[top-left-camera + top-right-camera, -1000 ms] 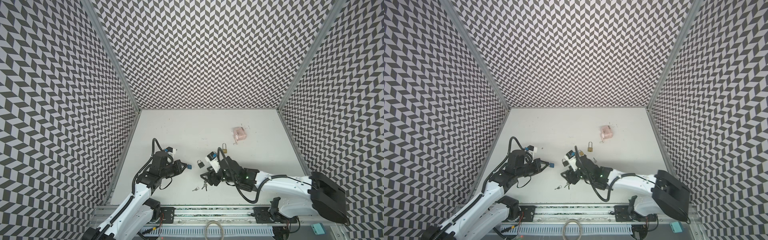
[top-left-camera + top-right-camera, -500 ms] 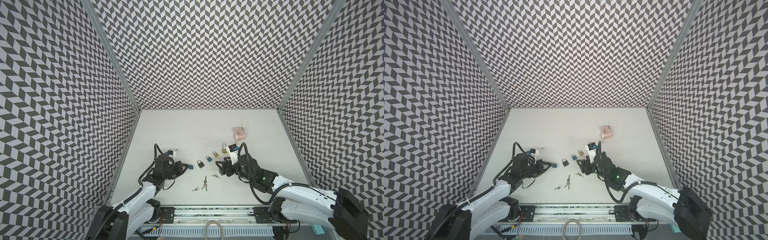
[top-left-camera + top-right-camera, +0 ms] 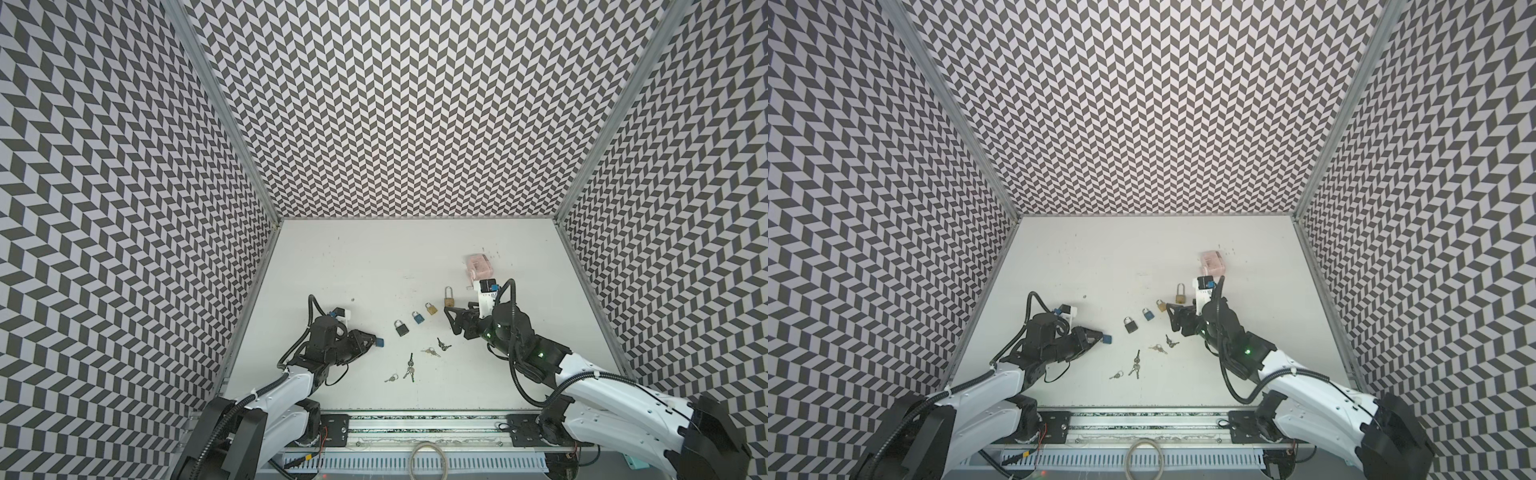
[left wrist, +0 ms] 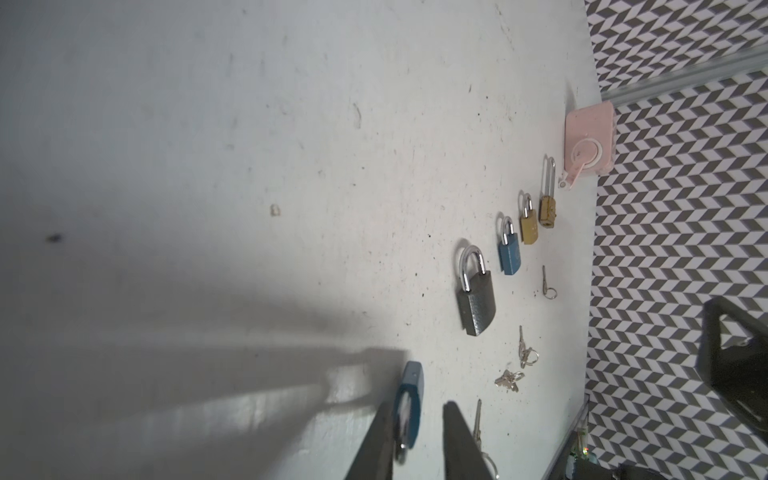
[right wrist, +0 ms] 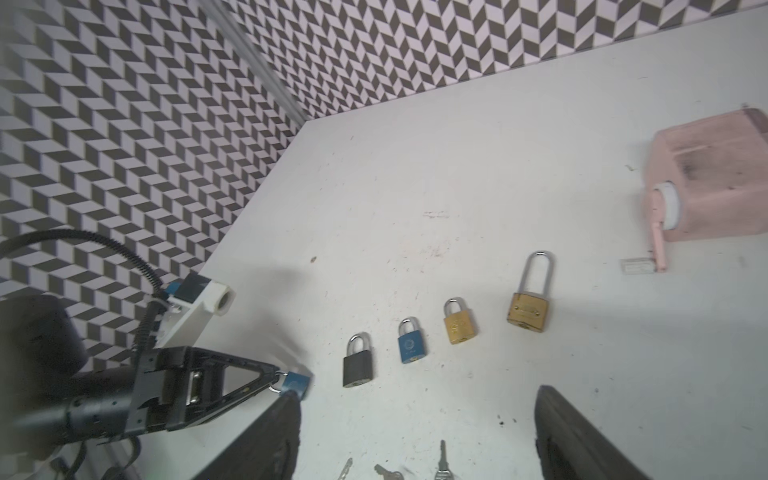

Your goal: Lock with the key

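A blue padlock (image 3: 378, 342) (image 3: 1106, 339) lies at the tips of my left gripper (image 3: 371, 338) (image 3: 1099, 336). In the left wrist view the padlock (image 4: 409, 399) leans on one finger, with a gap to the other, so my left gripper (image 4: 417, 409) stands slightly open. My right gripper (image 3: 451, 332) (image 3: 1172, 318) (image 5: 417, 395) hovers wide open and holds nothing, right of the padlock row. Several keys lie loose on the table, among them one set (image 3: 443, 344) nearest the right gripper and another (image 3: 410, 370) further forward. No key shows in the blue padlock (image 5: 296, 383).
A row runs diagonally: a dark grey padlock (image 3: 401, 329), a small blue padlock (image 3: 418, 318), a small brass padlock (image 3: 432, 308) and a long-shackle brass padlock (image 3: 448, 309). A pink box (image 3: 480, 266) stands behind the right arm. Patterned walls enclose the white table (image 3: 374, 257).
My right arm has moved to the right, away from the keys, and its jaws have opened wide. My left gripper's jaws have parted around the blue padlock.
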Robot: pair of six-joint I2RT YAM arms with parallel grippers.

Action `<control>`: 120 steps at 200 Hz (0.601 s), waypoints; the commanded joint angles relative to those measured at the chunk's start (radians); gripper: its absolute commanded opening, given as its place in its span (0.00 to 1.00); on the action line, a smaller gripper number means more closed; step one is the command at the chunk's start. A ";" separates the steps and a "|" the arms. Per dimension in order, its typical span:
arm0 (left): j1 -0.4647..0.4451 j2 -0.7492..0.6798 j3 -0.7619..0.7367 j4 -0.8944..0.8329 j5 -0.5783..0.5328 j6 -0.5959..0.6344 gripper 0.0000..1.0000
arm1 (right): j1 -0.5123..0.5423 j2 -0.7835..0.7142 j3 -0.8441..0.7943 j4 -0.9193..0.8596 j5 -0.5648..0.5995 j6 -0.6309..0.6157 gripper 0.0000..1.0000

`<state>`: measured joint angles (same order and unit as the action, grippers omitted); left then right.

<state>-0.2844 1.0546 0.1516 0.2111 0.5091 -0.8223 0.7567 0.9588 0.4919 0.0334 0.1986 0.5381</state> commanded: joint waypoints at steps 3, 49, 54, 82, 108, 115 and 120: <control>0.013 -0.013 0.002 0.029 -0.026 0.014 0.46 | -0.036 -0.031 0.036 -0.071 0.227 0.079 0.99; 0.042 -0.184 0.127 -0.221 -0.388 0.096 0.90 | -0.072 -0.111 -0.068 0.073 0.677 0.055 0.99; 0.046 -0.204 0.146 -0.236 -0.439 0.106 0.92 | -0.074 -0.114 -0.086 0.108 0.738 0.042 0.99; 0.082 -0.348 0.159 -0.203 -0.746 0.172 0.96 | -0.142 -0.085 -0.259 0.637 0.870 -0.371 0.99; 0.099 -0.497 0.026 0.004 -0.982 0.258 0.91 | -0.324 -0.019 -0.289 0.631 0.608 -0.437 0.99; 0.093 -0.528 -0.039 0.143 -0.987 0.374 0.99 | -0.365 0.009 -0.292 0.653 0.543 -0.440 0.99; 0.092 -0.540 -0.081 0.229 -0.993 0.420 0.99 | -0.393 0.033 -0.294 0.673 0.505 -0.441 1.00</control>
<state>-0.1894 0.5865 0.2176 0.1478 -0.2501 -0.6209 0.4675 0.9287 0.1993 0.4923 0.8654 0.2283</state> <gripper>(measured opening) 0.971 0.994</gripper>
